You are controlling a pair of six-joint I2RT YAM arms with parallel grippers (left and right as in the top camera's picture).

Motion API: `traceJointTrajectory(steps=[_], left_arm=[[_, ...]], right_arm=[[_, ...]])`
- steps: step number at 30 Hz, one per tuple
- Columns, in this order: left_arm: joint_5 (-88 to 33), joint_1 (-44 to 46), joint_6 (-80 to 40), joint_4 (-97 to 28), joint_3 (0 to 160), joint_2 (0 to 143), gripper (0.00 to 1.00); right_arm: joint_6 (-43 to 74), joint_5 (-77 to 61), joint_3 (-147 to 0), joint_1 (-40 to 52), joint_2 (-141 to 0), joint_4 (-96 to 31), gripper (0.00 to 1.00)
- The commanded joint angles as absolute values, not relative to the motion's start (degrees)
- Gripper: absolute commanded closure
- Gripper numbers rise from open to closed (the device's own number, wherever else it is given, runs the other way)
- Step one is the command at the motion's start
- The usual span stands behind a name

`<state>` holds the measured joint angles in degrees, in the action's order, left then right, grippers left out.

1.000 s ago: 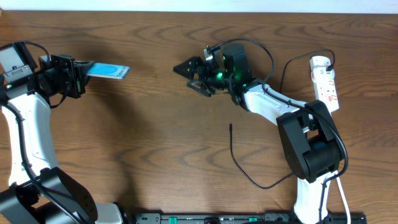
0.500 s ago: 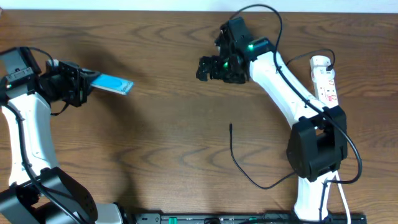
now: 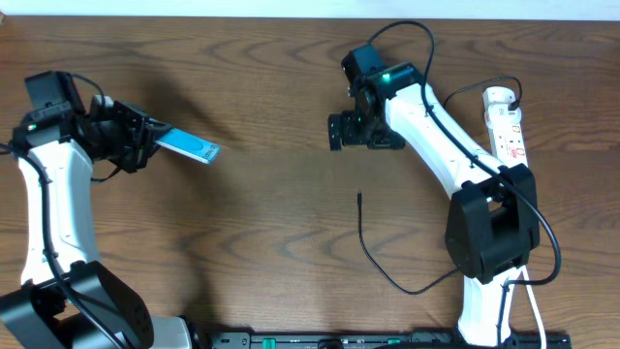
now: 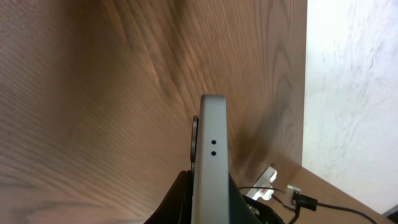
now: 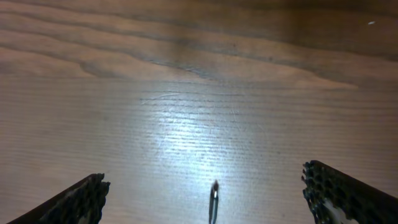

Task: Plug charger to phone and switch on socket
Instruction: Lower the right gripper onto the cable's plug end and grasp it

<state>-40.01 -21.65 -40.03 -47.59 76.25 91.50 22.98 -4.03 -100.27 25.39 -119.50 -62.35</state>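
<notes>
**Phone clamped at the left, charger tip loose under the right arm**

In the overhead view the left fingers [image 3: 145, 142] are together on one end of the phone [image 3: 191, 146]. It sits at about 9 o'clock on the worktop [image 3: 252, 223], with its cyan face up and its free end slanting toward 4 o'clock. The left wrist view shows only the phone's thin grey edge [image 4: 211, 155] (two small holes in it) standing out over the wood grain.

The right fingers [image 3: 340, 131] are wide apart and hold nothing, pointing down at the worktop just past centre toward 1 o'clock. The right wrist view shows both dark ribbed fingertips [image 5: 78, 200] at the lower corners. The small plug tip of the charger [image 5: 214, 194] lies on the wood between them, untouched.

From above, the charger [image 3: 373, 260] lies at 6 o'clock from the right fingers. Its cable runs off toward 5 o'clock and passes under the right arm up to the socket. The socket [image 3: 508, 126] lies along the 3 o'clock edge, well apart from the phone.
</notes>
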Motion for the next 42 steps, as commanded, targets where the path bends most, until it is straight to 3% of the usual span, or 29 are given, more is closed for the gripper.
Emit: traceJointTrajectory(steps=[1,9,18,31,42], left_arm=[[-39.4,-20.8,-39.0,-47.3,76.3,90.7,0.93],[-39.4,-20.8,-39.0,-47.3,76.3,90.7,0.93],[-39.4,-20.8,-39.0,-47.3,76.3,90.7,0.93],[-39.4,-20.8,-38.1,-47.4,76.3,90.7,0.93],[-39.4,-20.8,-38.1,-47.3,76.3,90.7,0.93]], right_arm=[[23.1,-3.4,-96.2,27.3,-119.4,-60.2,0.01],[28.4,-2.7,-87.7,30.9,-119.4,-52.8,0.01],[34.8,0.0,-84.8,30.9,-119.4,-53.3,0.03],[35.3,0.1,-83.9,31.6,-119.4,-58.1,0.05],[37.3,-0.4,-76.8,34.6,-119.4,-52.9,0.05]])
